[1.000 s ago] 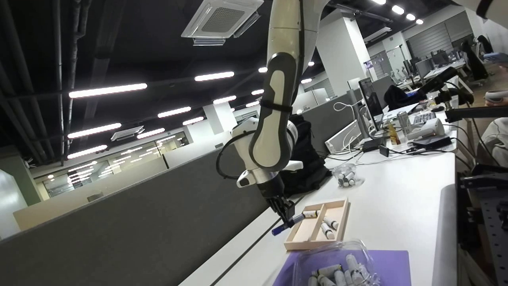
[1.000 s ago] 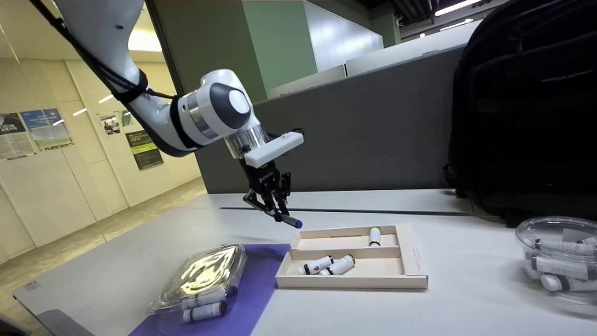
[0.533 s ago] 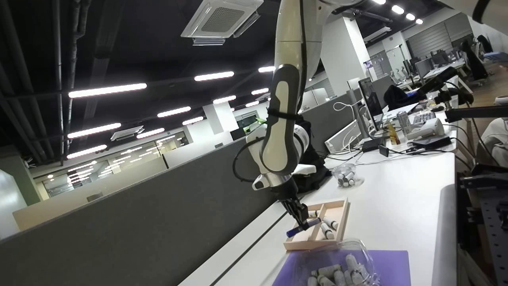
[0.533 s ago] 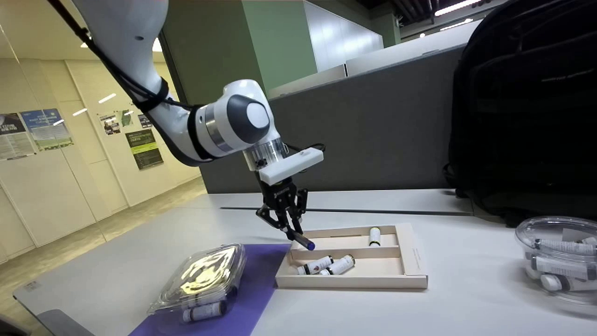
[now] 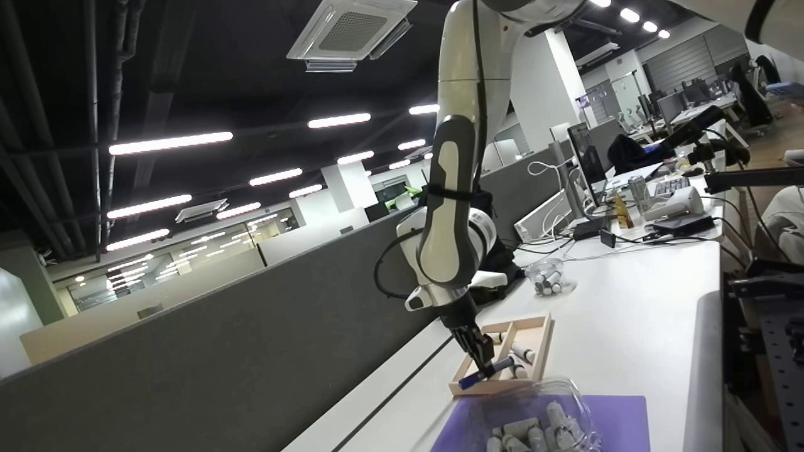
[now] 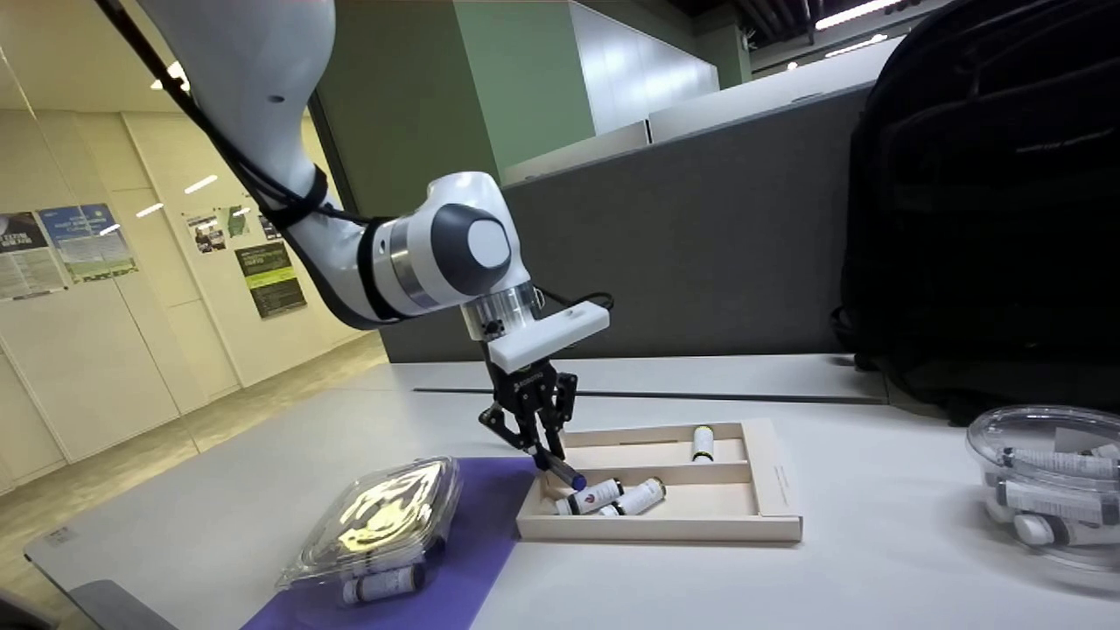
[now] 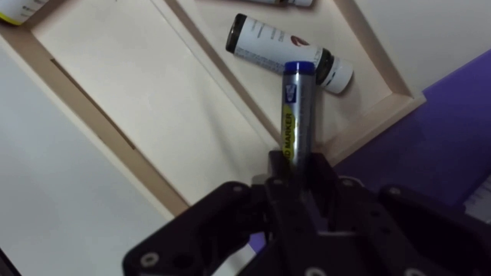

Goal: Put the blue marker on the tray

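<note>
The blue marker is a slim stick with a silver barrel and blue ends. My gripper is shut on it near its middle; the grip also shows in an exterior view and the wrist view. In the wrist view the marker points away from the fingers with its blue tip over a white bottle. The light wood tray lies on the table below, with a divider between two compartments. The marker is held tilted above the tray's end near the purple sheet. Its exact height is unclear.
White bottles lie in the tray, one in the back compartment. A clear container with bottles stands on a purple sheet beside the tray. A clear round tub and black backpack stand past its far end. A grey partition runs behind.
My gripper has carried the marker sideways over the tray and lowered it. In the last half second it moved mostly down. The grip stayed shut. The tray and bottles have not moved.
</note>
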{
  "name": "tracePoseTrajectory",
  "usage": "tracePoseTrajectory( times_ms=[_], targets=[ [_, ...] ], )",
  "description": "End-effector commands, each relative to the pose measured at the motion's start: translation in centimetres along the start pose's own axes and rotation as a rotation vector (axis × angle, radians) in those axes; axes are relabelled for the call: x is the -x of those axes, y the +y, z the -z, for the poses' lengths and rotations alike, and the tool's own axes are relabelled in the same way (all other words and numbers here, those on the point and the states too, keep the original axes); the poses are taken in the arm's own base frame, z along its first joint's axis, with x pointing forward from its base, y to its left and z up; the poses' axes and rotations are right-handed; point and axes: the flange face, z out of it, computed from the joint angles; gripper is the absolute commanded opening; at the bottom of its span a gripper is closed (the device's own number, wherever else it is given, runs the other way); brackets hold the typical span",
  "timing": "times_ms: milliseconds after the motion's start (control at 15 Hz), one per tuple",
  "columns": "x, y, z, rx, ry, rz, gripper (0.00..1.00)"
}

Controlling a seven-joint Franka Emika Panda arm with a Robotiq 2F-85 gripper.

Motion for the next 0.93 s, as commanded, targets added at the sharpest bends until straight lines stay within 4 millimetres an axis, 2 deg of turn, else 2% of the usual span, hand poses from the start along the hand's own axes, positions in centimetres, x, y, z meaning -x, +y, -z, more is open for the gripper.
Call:
tracePoseTrajectory(
  times_ms=[0,467,533,867],
  targets=[
    [-0.4,-0.5,0.1,-0.012,0.025,0.016,0.47],
    [-1.4,-2.1,1.4,0.005,0.047,0.051,0.94],
    [-1.6,-2.5,1.9,0.016,0.051,0.062,0.98],
    [-2.7,-5.2,5.5,0.094,0.077,0.107,1.00]
  ],
)
